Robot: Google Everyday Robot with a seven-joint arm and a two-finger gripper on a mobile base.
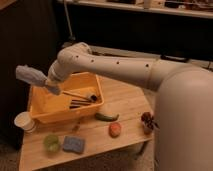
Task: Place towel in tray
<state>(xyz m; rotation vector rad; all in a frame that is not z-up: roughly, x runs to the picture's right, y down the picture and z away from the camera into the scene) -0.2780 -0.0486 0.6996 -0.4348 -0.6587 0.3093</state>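
Observation:
A bluish-grey towel [31, 75] hangs in the air at the far left, above the left rim of the yellow tray [45, 111]. My gripper [50, 84] is at the end of the white arm, shut on the towel's right end, just over the tray's back left corner. Dark utensils [80, 99] lie inside the tray. The towel is clear of the tray and does not touch it.
On the wooden table [130, 102] a white cup [24, 121] stands left of the tray. A green cup [51, 142] and a blue sponge [74, 144] sit in front. A green vegetable [106, 116], an orange fruit [115, 129] and dark grapes [147, 120] lie to the right.

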